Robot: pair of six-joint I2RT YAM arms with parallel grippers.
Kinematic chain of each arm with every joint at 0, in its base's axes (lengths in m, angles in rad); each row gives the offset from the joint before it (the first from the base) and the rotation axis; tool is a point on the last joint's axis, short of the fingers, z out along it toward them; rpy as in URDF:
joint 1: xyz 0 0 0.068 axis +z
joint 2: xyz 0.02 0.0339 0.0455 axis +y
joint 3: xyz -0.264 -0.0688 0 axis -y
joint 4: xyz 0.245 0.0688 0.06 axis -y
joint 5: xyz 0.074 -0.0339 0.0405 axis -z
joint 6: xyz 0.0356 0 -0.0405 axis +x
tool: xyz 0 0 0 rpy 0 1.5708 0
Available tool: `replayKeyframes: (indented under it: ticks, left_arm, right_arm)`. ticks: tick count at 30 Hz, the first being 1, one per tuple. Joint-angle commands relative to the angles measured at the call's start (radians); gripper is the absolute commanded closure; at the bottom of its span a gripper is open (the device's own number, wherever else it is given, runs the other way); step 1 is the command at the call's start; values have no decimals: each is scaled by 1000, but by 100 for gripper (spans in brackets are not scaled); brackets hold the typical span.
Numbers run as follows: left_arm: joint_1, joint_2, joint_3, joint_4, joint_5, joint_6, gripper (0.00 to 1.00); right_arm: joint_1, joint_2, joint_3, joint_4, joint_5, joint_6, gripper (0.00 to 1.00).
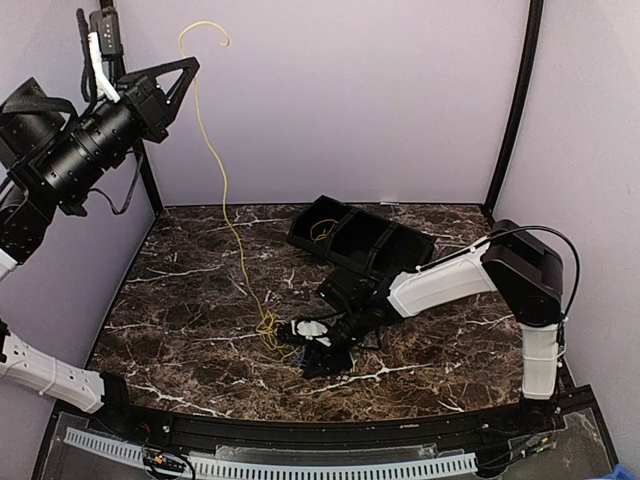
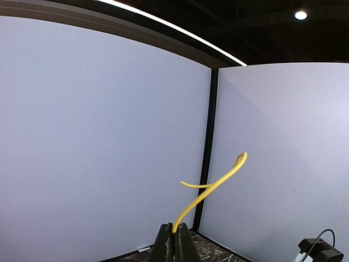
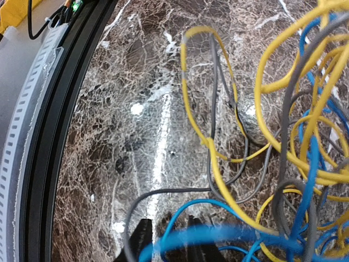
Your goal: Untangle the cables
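Observation:
My left gripper (image 1: 192,64) is raised high at the back left, shut on the yellow cable (image 1: 222,190). One end curls above the jaws (image 2: 214,186). The rest hangs down in a long line to a tangle (image 1: 268,330) on the marble table. In the left wrist view the fingers (image 2: 174,226) pinch the yellow strand. My right gripper (image 1: 300,336) is low over the table beside the tangle. Its fingers (image 3: 168,221) stand apart, with a loop of the blue cable (image 3: 218,236) running between and across them. Yellow (image 3: 218,180), blue and grey (image 3: 163,192) strands cross in loose loops.
A black divided tray (image 1: 385,243) lies tilted at the back centre, with a bit of yellow wire in its left compartment. The table's black front rail (image 3: 49,131) and a white cable duct run close to my right gripper. Grey walls stand on three sides.

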Motion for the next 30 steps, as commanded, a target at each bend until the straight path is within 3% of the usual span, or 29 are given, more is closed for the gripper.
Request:
replayKeyframes:
  ticks: [1,9,18,30]
  left_arm:
    - [-3,-50,-102,-9,-92,-8,100]
    - [-3,-166,-321,-39,-171,-102,100]
    - [-3,-193,-354,-51,-175,-143,100]
    - [-3,-175,-313,-50,-172,-135,100]
  right_arm:
    - [4,-66,40,-99,11,-53,69]
    - [4,-225,67,-156,172,-91,42]
    - [20,-140,239,-153,206,-75,37]
    - [88,116,457,-45,200,-102,34]
